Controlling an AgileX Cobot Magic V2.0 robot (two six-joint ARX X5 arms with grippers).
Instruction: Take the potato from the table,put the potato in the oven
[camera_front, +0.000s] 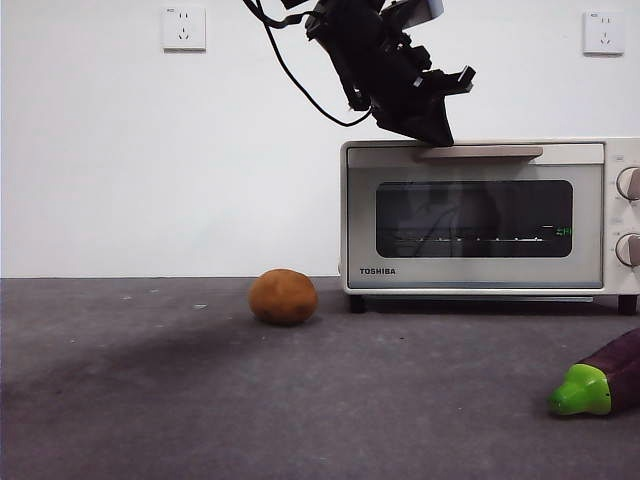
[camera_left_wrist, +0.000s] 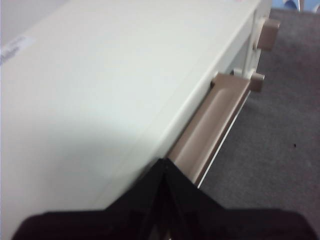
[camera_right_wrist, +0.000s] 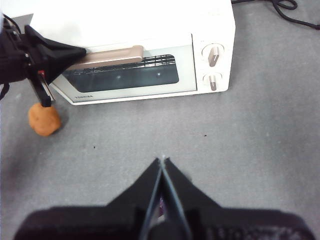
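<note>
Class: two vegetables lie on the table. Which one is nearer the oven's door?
The potato, the round orange-brown lump beside the oven's lower left corner. The purple eggplant with its green cap lies farther forward on the table.

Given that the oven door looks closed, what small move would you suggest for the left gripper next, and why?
Probably ease the left gripper down onto the beige handle to pull the door open: the oven is shut, the gripper's closed tip sits at the handle's end, and the potato lies on the table.
</note>
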